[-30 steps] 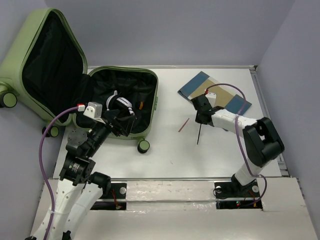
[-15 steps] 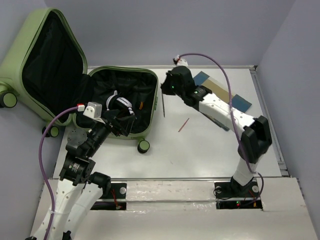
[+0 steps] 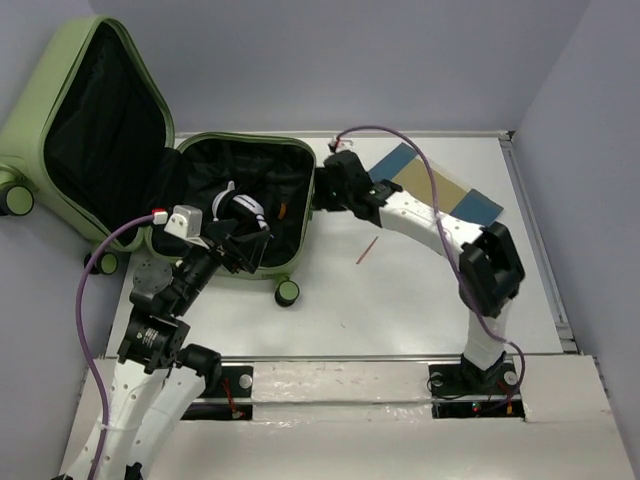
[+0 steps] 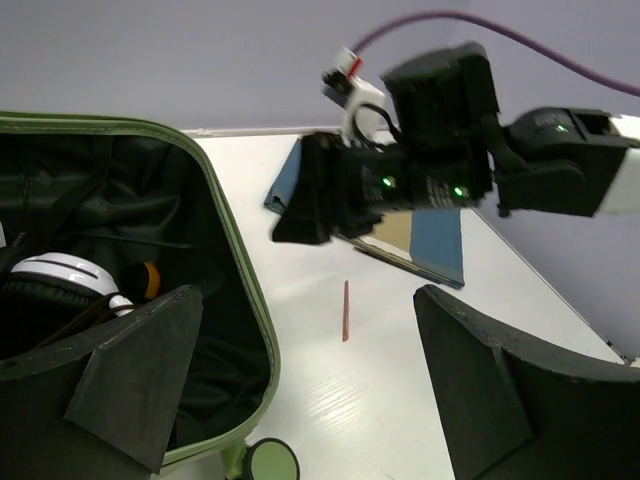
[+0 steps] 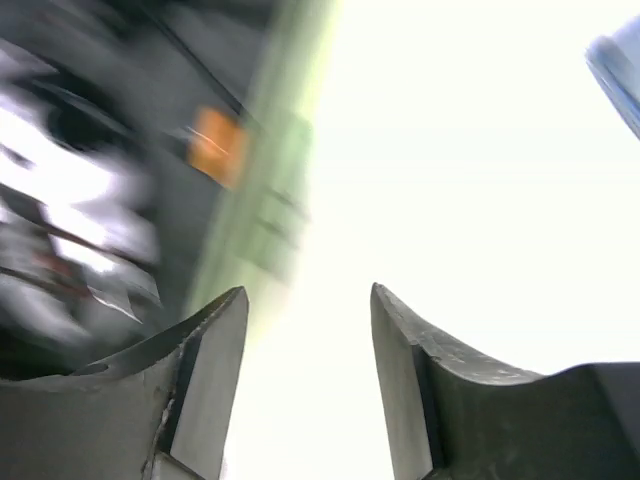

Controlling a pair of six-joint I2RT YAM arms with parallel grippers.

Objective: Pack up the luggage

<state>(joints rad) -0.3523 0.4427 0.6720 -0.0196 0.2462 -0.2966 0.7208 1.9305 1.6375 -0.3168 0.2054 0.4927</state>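
The luggage (image 3: 60,80) lies open at the left, its lid leaning back and its black-lined base (image 4: 235,290) flat on the table. Inside lie white headphones (image 3: 240,208) and a small orange item (image 3: 284,211). My right gripper (image 3: 319,197) hovers at the base's right rim (image 5: 275,210). In the right wrist view that gripper (image 5: 308,295) is open, with nothing between its fingers. My left gripper (image 3: 255,248) is wide open over the base's near rim, and nothing is in it (image 4: 305,300).
A thin red-brown stick (image 3: 368,250) lies on the white table right of the suitcase, also seen from the left wrist (image 4: 345,310). Blue and tan books (image 3: 430,190) lie at the back right. A suitcase wheel (image 3: 287,292) juts out near the front.
My right arm swung left from the books to the suitcase's right rim with a dark pen in it. Its jaws have opened and the pen no longer shows. The left arm has not moved.
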